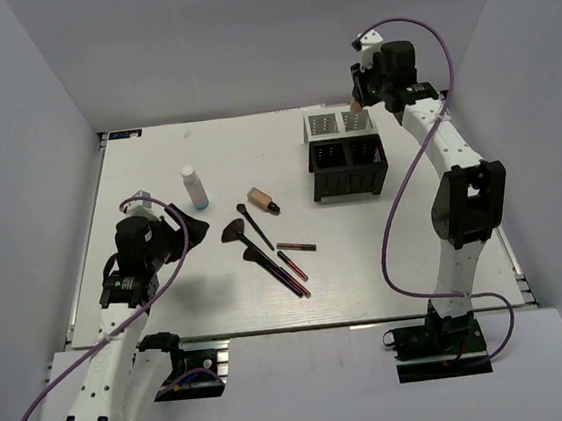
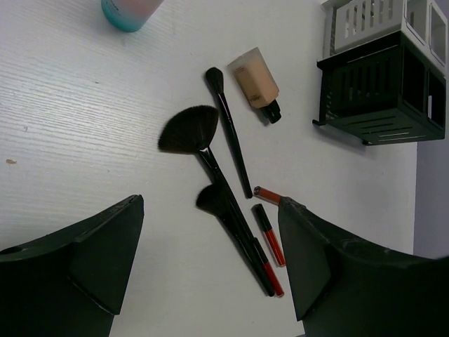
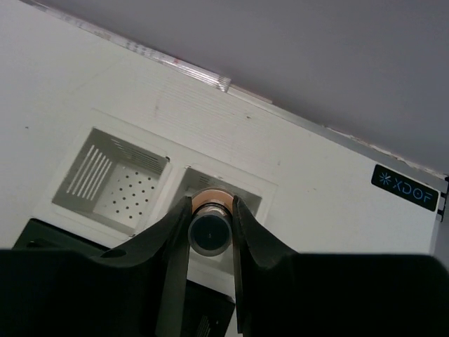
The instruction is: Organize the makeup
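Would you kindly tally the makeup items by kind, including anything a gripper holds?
White-capped clear bottle: 1
Tan foundation bottles: 2
Black brushes: 3
Red-and-black pencils: 3
Total: 9

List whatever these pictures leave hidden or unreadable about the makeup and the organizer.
- Right wrist view: the foundation bottle shows only its cap end; the right gripper covers its body.
- Left wrist view: the clear bottle is cut off by the top edge; only its bluish base shows.
- Left wrist view: one red pencil runs behind a finger.
- Top view: the black compartments of the organizer are too dark to see inside.
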`<state>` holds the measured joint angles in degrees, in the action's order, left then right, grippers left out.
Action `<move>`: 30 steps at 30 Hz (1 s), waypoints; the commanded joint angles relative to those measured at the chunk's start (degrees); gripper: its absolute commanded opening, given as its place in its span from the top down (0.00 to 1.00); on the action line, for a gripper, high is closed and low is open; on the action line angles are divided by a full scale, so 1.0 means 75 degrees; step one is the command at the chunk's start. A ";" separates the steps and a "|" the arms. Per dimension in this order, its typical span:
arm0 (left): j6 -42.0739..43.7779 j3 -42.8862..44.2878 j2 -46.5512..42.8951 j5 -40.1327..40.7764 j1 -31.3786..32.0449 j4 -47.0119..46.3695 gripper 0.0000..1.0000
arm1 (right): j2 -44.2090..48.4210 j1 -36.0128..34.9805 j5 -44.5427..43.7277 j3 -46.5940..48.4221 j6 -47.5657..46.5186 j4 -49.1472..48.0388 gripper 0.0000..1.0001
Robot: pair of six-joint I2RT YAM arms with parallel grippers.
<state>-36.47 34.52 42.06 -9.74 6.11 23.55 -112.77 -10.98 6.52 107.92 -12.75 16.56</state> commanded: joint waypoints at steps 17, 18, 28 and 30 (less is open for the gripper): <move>-0.0071 -0.0185 0.0169 -0.0284 0.0017 -0.0562 0.13 | -0.0620 0.0375 0.0419 0.0013 -0.0338 -0.0180 1.00; -0.0071 -0.0162 0.0227 -0.0330 0.0017 -0.0585 0.13 | -0.0678 0.0398 0.0408 0.0071 -0.0373 -0.0180 1.00; -0.0094 -0.0138 0.0333 -0.0354 0.0017 -0.0667 0.13 | -0.1065 0.0363 0.0372 0.0119 -0.0526 -0.0157 0.82; -0.0106 -0.0138 0.0368 -0.0377 0.0017 -0.0703 0.13 | -0.1089 0.0363 0.0349 0.0119 -0.0573 -0.0168 0.77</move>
<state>-37.08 33.67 44.91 -11.55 6.11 20.01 -121.45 -8.47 8.99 107.83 -15.77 17.19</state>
